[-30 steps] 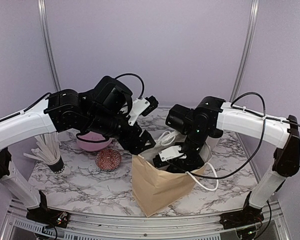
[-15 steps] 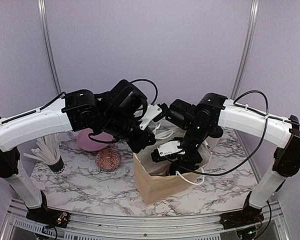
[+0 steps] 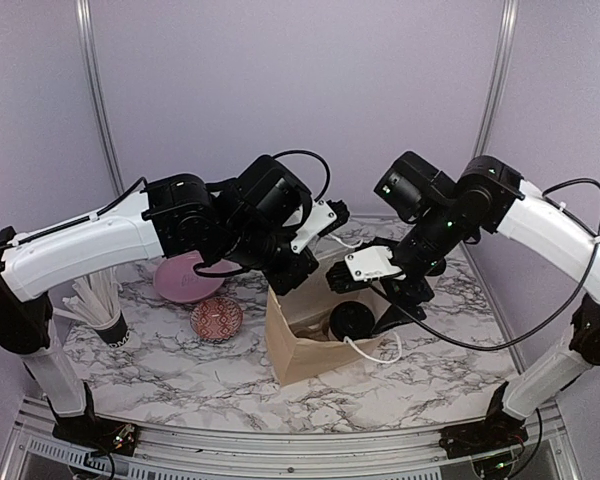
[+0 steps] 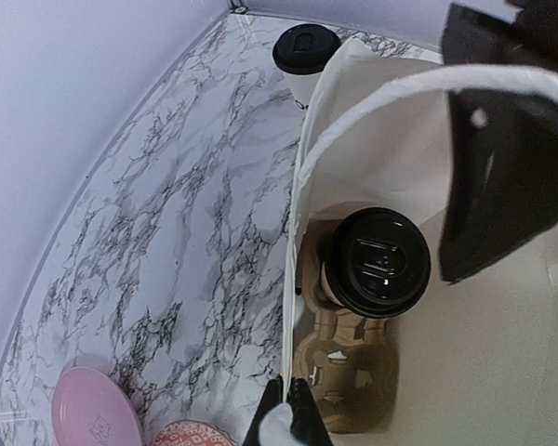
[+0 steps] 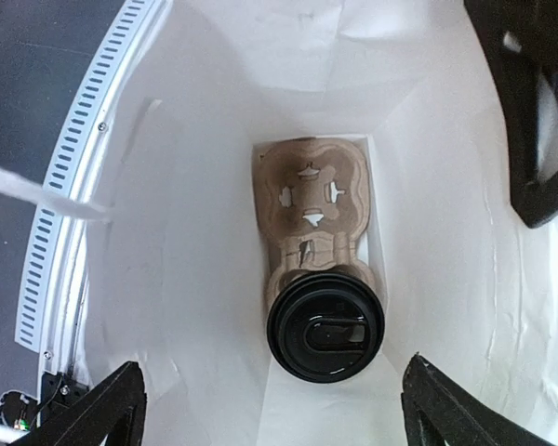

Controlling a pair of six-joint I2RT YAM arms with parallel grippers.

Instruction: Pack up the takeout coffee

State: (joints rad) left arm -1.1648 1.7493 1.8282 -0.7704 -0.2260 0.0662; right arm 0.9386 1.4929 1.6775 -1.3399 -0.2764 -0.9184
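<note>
A brown paper bag (image 3: 310,350) stands open on the marble table, white inside. One takeout coffee, a black-lidded cup (image 5: 325,325) (image 4: 379,263) (image 3: 352,322), sits in a brown pulp tray (image 5: 312,190) at the bag's bottom. My left gripper (image 4: 285,411) (image 3: 298,283) is shut on the bag's left rim. Straight above the bag's mouth hangs my right gripper (image 5: 272,409) (image 3: 375,295), open, its fingers well apart to either side of the lid and holding nothing. A second takeout coffee (image 4: 305,51) stands on the table beyond the bag.
A pink plate (image 3: 185,275) and a red patterned bowl (image 3: 217,318) lie left of the bag. A dark cup of white straws (image 3: 100,305) stands at the far left. The bag's white rope handle (image 4: 418,88) arches over its mouth.
My left arm swung right to the bag and its gripper shut on the rim. My right gripper rose out of the bag, staying open, with the cup left in the tray.
</note>
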